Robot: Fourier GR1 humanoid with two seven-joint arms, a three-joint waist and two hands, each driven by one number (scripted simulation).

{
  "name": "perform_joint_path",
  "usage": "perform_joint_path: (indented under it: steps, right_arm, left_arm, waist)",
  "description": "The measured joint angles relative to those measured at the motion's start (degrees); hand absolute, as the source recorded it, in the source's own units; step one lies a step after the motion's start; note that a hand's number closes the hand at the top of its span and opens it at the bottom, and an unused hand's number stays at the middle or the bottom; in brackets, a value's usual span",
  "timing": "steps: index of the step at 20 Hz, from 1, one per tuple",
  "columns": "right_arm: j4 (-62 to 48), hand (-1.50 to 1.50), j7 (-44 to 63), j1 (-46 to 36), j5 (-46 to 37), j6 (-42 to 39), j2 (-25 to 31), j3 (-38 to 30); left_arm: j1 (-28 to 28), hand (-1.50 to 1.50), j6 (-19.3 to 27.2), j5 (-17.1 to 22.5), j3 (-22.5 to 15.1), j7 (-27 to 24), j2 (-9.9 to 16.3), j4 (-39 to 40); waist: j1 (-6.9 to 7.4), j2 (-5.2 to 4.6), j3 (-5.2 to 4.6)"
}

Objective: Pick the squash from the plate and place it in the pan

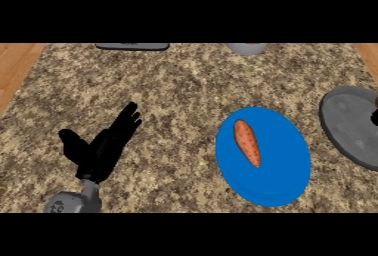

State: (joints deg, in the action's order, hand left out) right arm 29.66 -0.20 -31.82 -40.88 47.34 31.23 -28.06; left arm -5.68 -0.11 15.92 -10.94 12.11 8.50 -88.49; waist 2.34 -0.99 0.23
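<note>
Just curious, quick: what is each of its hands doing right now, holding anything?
Left hand: open, fingers straight, holding nothing, over the counter.
Right hand: only just in view, so it cannot be told.

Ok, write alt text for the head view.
An orange sweet potato lies on a blue plate on a speckled counter, with a grey pan at the right edge. The left hand rests open, lower left.
</note>
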Motion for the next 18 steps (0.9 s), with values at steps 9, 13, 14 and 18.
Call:
perform_joint_path:
  steps: [9, 13, 14, 18]
  right_arm:
    - [-11.82, -1.50, -5.86, -2.76, 4.14, -7.85, 2.65, -4.10]
    - [-9.44, -1.50, -15.10, -3.08, 11.22, -10.08, 1.32, -9.56]
    - [-8.81, -1.50, -17.17, -3.14, 13.31, -11.14, 1.31, -11.20]
    - [-8.91, -1.50, -23.76, -2.48, 20.63, -16.79, 2.25, -17.15]
  left_arm:
    - [-0.36, 0.00, 0.00, -0.10, 0.01, 0.86, -0.35, -0.79]
    - [0.62, 0.00, -0.04, -0.59, -0.08, -0.13, -0.54, 0.08]
    - [0.82, 0.00, 0.02, -0.67, -0.23, 0.00, -0.58, -0.20]
    - [1.43, 0.00, 0.10, -0.97, -0.17, -0.69, -0.78, -0.23]
  waist:
    - [0.54, -0.25, 0.23]
    - [-0.26, -0.07, 0.28]
    - [-0.42, 0.01, 0.30]
    - [-0.67, 0.09, 0.24]
